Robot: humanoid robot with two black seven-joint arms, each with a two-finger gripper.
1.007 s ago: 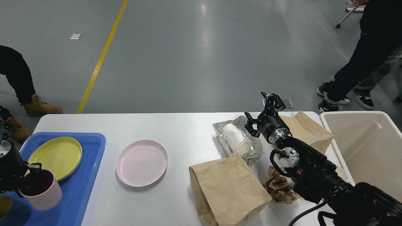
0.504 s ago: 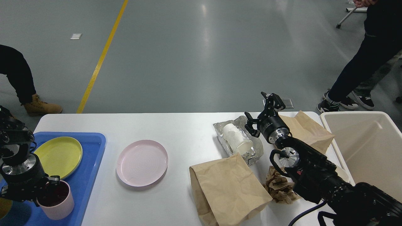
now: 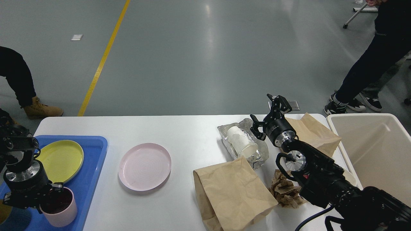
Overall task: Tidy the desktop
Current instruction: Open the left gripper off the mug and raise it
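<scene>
Head view shows the left gripper [image 3: 48, 200], clamped on the pink plastic cup [image 3: 61, 211], has lowered it onto the blue plastic tray [image 3: 93, 150], while the right gripper [image 3: 268, 117] hangs with fingers apart, so release comes next.

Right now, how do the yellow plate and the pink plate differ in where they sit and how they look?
The yellow plate lies in the blue tray at the left end of the desktop; the pink plate lies directly on the bare desktop, right of the tray. The yellow plate's near edge is partly hidden by the left arm; the pink plate shows whole. Both are round, shallow, lying flat, and look empty.
</scene>
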